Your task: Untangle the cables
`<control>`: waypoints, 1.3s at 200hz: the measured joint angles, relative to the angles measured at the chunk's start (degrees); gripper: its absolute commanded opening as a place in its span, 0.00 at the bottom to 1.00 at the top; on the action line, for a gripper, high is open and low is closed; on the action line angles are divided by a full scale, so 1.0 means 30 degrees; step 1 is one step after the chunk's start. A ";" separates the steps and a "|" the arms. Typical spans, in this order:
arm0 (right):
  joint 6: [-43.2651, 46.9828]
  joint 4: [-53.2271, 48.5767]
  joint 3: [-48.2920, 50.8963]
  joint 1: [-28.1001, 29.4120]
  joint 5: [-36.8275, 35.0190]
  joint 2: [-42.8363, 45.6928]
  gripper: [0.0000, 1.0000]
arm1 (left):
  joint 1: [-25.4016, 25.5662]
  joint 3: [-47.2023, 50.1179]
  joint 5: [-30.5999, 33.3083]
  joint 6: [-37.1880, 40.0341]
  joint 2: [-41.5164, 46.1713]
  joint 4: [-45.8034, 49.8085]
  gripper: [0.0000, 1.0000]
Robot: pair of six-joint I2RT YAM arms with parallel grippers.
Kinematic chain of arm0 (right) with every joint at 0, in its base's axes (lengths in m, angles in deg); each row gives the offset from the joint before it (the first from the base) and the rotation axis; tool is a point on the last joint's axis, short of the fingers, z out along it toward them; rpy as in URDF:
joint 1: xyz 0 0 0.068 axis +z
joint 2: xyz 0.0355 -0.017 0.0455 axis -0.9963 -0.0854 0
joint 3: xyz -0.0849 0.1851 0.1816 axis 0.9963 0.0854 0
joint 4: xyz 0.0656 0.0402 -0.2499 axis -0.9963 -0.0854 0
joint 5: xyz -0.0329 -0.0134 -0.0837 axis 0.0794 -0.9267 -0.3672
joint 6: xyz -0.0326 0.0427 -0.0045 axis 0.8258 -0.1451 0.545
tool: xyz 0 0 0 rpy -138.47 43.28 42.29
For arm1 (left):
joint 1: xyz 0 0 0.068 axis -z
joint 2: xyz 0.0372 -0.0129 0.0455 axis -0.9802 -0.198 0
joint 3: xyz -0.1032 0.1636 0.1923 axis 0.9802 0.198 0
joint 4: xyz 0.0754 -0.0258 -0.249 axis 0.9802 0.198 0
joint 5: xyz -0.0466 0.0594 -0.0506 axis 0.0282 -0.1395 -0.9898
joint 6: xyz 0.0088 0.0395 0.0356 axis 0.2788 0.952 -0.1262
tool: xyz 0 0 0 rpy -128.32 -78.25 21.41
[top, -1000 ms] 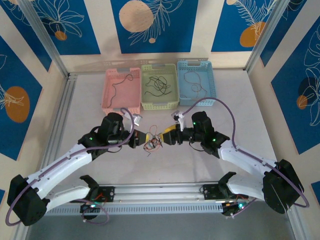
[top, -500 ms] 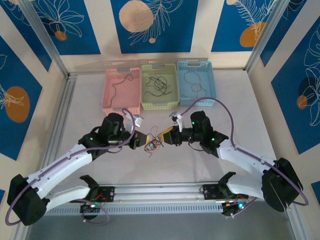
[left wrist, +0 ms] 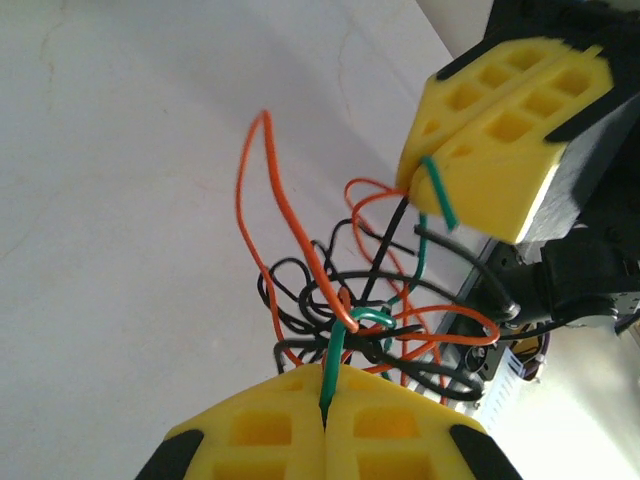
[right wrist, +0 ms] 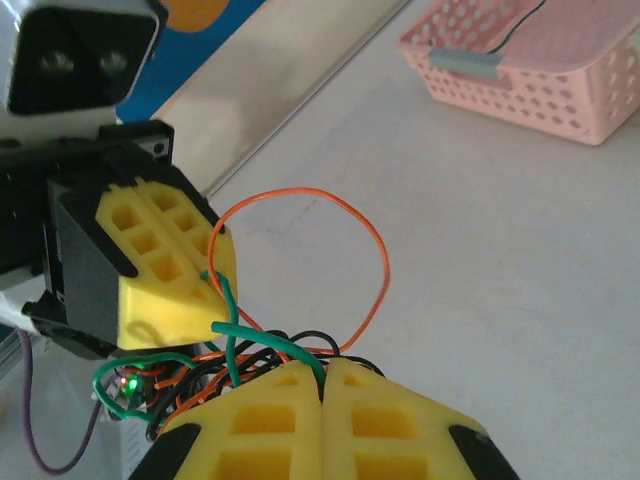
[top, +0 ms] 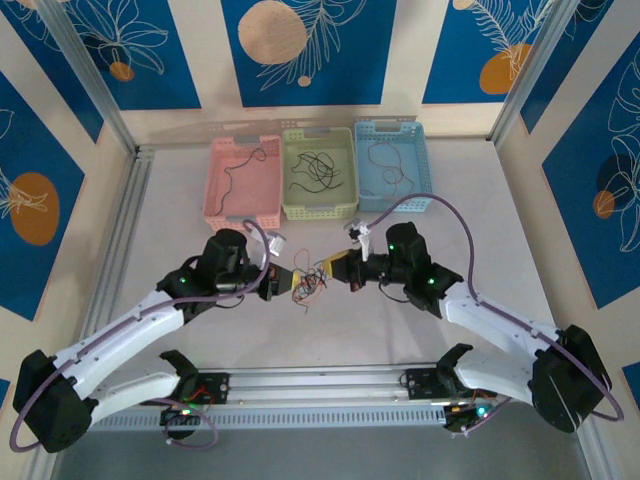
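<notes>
- Arm links [top: 110, 345]: white shells, joined by black joints & bases.
- A thick purple cable [top: 428, 196] is run along each arm.
- Green LEDs [top: 432, 282] are lit nr. the wrists.
- Left pincer [left wrist: 325, 440] & right pincer [right wrist: 325, 420]: blocky yellow fingers w/ square recesses, black-edged.
- Wrist cam [right wrist: 85, 50]: pale grey box, two dark lenses, mounted on black housing.

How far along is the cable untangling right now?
Done: loose wires already lie in the pink basket, green basket and blue basket. In hand: the left gripper and right gripper are both shut on a green cable, the tangle between them. Left: its orange, black and green strands are knotted together.
</notes>
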 measured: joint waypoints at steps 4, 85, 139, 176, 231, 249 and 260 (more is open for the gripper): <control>-0.0262 -0.0058 0.0007 -0.0051 -0.0168 0.0146 0.00 | 0.0007 0.0102 0.0066 -0.0051 0.0109 -0.0160 0.00; -0.7388 -0.1792 0.1494 -0.0466 -0.3067 0.4291 0.00 | 0.0146 0.2623 0.0918 -0.1931 0.2747 -0.4350 0.00; -1.0557 -0.3592 0.1457 -0.0845 -0.3410 0.5144 0.00 | 0.0226 0.3169 0.1144 -0.2368 0.3803 -0.5085 0.00; -1.2335 -0.4612 0.1559 -0.1406 -0.3657 0.5748 0.00 | 0.0248 0.3912 0.1938 -0.2616 0.5625 -0.5144 0.00; -1.3158 -0.4794 0.1953 -0.1508 -0.3621 0.6353 0.03 | 0.0321 0.4393 0.2280 -0.2914 0.6615 -0.5253 0.00; -1.2706 -0.5005 0.1814 -0.1523 -0.3497 0.6346 0.28 | 0.0321 0.4393 0.2302 -0.2914 0.6615 -0.5268 0.00; -1.2407 -0.5144 0.1741 -0.1749 -0.3767 0.6368 0.38 | 0.0313 0.4393 0.2433 -0.2914 0.6652 -0.5217 0.00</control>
